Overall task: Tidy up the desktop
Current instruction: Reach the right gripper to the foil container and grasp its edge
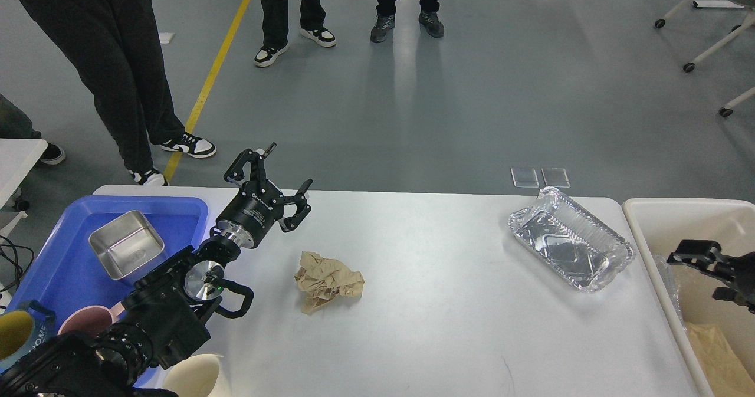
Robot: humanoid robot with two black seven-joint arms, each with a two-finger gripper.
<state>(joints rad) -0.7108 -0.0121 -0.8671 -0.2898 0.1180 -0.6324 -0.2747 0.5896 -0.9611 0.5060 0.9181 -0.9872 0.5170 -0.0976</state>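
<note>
Blue tray [41,267], tan crumpled paper [327,280], silver foil pan [569,248]

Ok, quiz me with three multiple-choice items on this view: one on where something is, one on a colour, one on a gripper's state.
1. Where does the crumpled brown paper lie?
A. in the blue tray
B. on the desktop, clear of the trays
C. inside the foil tray

2. What colour is the tray holding the steel box?
A. blue
B. red
C. green

3. How does the left gripper stand?
A. shut on the paper
B. shut on the foil tray
C. open, holding nothing

Answers:
1 B: bare desktop surrounds it, with the foil tray far to its right.
2 A: the blue tray has a blue rim.
3 C: its fingers are spread above the desktop's far edge, with nothing between them.
</note>
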